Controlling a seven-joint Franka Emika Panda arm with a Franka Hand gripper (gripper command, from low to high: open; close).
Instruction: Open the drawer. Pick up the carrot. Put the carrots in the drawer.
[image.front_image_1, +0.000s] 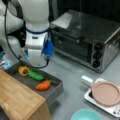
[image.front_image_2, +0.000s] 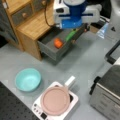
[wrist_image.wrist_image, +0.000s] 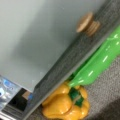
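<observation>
Right under your wrist camera sits the yellow pepper (wrist_image.wrist_image: 66, 105), with the green vegetable (wrist_image.wrist_image: 100, 65) beside it, both inside the drawer (wrist_image.wrist_image: 75, 57), whose wooden knob (wrist_image.wrist_image: 87, 23) faces the grey table (wrist_image.wrist_image: 37, 32). You can see the drawer (image.front_image_1: 53, 87) pulled open in both front views, and the carrot (image.front_image_1: 43, 85) already lies in it, apart from the arm. Your gripper (image.front_image_1: 37, 58) hangs above the drawer's far end; whether its fingers are wide or narrow, you cannot tell.
</observation>
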